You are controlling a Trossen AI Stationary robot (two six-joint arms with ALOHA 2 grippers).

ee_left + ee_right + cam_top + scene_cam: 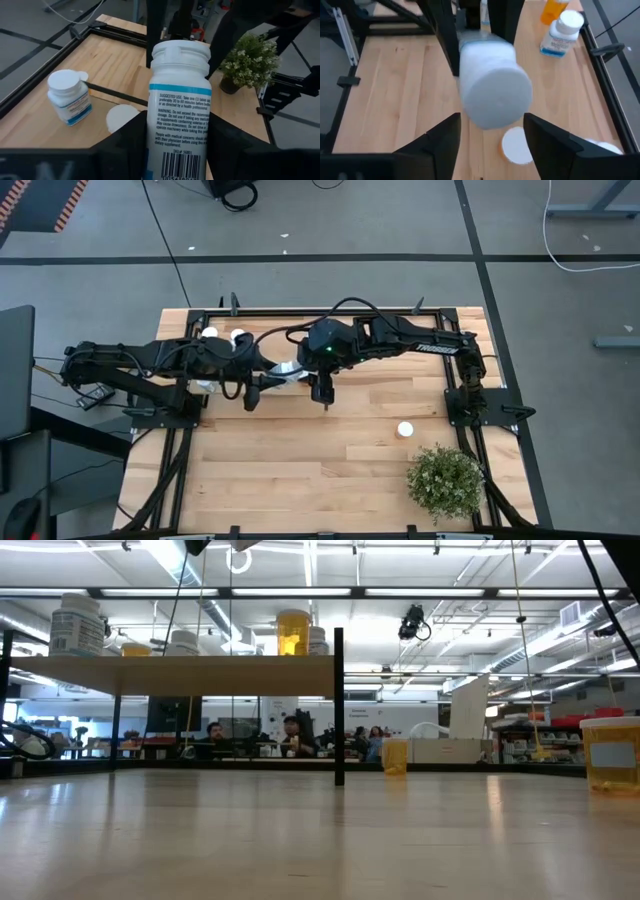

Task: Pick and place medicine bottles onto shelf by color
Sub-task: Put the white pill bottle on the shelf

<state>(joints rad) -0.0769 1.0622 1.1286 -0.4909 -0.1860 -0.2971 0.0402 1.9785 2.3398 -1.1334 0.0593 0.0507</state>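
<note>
Tabletop (300, 460): light plank wood in a black frame, on a grey floor crossed by dark tape lines and loose cables. Room beyond, seen from table height: bright ceiling strip lights, benches, people seated at desks in the distance.

Shelf (200, 663): pale wood panel raised above the table, a thin black upright (339, 705) at one end. On it – a large white bottle (77, 625) at the far end, an orange bottle (293, 633) near the upright, and a few more between.

Potted plant (445, 481): bushy green, at the table's near right corner. One orange bottle with a white cap (405, 430) stands alone on the table just behind it.

Left gripper (170, 145): over the table's back left part, fingers clamped on a white medicine bottle (179, 105) with a blue-banded printed label, lifted off the wood.

Right gripper (492, 130): facing that same bottle's cap end-on – fingers apart on either side of it, whether they touch it is unclear.
</note>
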